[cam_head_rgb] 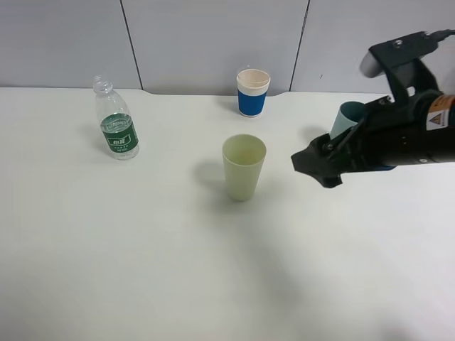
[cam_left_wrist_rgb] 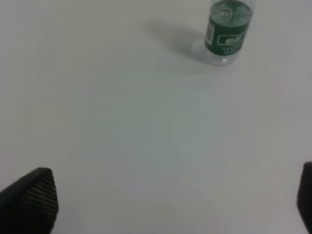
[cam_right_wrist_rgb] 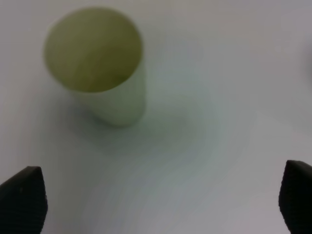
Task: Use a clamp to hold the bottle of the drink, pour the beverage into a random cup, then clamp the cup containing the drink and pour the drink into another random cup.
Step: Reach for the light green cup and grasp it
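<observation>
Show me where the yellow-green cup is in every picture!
Exterior high: the yellow-green cup stands mid-table, nearer the camera than the blue-banded white cup and right of the bottle.
Left wrist: not in it; only the bottle shows.
Right wrist: the cup, blurry, stands upright beyond the open right pincer.
Shared landmark: the white table shows in all three.

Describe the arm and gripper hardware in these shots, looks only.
The right arm is bulky, matte black and angular. On top sits a black bracket with a grey rounded part and a dark cable. There is an orange-and-white warning label on the side. The right gripper is black and tapering. Of the left gripper, only black fingertips with a fine woven texture show; its arm is out of view.
</observation>
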Robot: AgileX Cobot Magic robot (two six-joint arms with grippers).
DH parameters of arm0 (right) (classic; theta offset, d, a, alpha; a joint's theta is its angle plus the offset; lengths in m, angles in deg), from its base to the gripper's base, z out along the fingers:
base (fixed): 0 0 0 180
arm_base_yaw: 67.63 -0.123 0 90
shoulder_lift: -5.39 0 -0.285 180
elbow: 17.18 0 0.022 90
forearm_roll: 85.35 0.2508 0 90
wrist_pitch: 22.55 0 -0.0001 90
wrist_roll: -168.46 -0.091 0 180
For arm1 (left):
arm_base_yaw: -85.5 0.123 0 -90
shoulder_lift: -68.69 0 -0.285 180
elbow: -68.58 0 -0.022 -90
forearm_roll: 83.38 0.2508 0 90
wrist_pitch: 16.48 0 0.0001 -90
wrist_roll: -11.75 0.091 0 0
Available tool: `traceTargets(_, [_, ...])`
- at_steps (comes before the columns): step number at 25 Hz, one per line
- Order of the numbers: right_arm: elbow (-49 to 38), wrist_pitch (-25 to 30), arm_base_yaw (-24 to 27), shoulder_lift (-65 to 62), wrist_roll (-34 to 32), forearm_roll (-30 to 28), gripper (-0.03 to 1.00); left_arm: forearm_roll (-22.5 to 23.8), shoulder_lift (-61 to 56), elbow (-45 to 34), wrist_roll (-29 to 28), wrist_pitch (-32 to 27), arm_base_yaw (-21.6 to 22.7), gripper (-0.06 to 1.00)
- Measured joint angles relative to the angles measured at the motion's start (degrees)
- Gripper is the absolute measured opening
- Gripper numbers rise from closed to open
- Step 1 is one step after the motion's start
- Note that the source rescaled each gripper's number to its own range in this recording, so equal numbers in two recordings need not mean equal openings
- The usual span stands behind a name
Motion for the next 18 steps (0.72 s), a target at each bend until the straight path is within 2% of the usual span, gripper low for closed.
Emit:
traceTargets(4, [0.0,-0.3,-2.8,3.3,0.0,-0.1,1.0,0.0,0.0,0.0,0.0,0.0,0.0,1.0])
traceTargets(11, [0.0,-0.8,-3.2,8.6,0.0,-0.1,1.0,0.0,0.0,0.0,0.0,0.0,0.0,1.0])
traceTargets(18, [0.0,-7.7,-3.2,14.0,0.0,-0.1,1.0,0.0,0.0,0.0,0.0,0.0,0.0,1.0])
